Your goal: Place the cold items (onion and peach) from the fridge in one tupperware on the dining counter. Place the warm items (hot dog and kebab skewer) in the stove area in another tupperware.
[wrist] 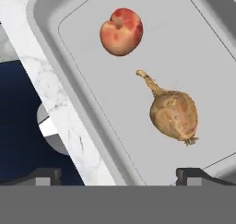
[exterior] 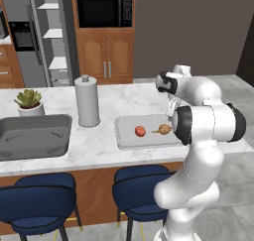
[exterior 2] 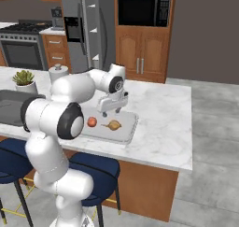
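On the marble dining counter [exterior: 99, 146], a shallow grey tupperware [exterior: 124, 136] is being shown lying flat, and both cold items are being carried inside it. The peach [wrist: 121, 31] is resting on the container floor, and the onion [wrist: 173, 111] is lying just beside it, the two apart and not touching, with the onion's thin stem pointing toward the peach. Above the container the gripper [exterior 2: 113, 110] is being held, its jaws spread wide apart and nothing being gripped between them; in the hand view the two dark fingertips [wrist: 193, 174] are being seen far apart at the bottom edge. Near the tupperware a grey paper towel holder [exterior: 87, 101] is standing upright, with a second, dark grey container and a small potted succulent [exterior: 30, 102] beyond it. Blue stools [exterior: 141, 188] are being seen tucked under the counter edge. No brand, label or writing is being made out anywhere.
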You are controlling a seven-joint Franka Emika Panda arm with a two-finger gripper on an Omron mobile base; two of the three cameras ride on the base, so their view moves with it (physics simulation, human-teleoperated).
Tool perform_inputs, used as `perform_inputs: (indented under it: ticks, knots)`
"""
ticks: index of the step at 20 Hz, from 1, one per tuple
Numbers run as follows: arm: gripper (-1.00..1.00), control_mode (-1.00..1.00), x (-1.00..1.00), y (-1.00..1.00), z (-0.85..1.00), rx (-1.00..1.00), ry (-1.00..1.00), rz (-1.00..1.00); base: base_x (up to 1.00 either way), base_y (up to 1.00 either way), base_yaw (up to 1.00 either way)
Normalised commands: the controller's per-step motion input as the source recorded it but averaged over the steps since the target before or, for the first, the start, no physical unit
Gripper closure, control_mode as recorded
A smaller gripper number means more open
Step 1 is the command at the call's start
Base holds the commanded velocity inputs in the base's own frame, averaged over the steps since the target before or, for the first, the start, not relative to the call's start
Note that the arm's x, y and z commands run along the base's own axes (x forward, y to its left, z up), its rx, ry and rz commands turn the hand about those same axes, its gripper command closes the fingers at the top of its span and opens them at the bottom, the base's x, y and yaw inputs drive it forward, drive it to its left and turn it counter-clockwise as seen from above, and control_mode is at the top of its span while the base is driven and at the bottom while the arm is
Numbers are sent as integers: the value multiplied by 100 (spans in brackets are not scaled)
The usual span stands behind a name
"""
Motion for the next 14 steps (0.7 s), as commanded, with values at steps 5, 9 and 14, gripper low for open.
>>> perform_inputs:
  ticks: [5, 9, 14]
  knots:
    - [-100, -100, -58, 0, 63, 0, 0, -27, 0, 0, 0]
    - [-100, -100, -67, 1, 53, 0, 0, -31, 0, 0, 0]
    - [-100, -100, -71, 11, 44, -3, 0, -24, 0, 0, 0]
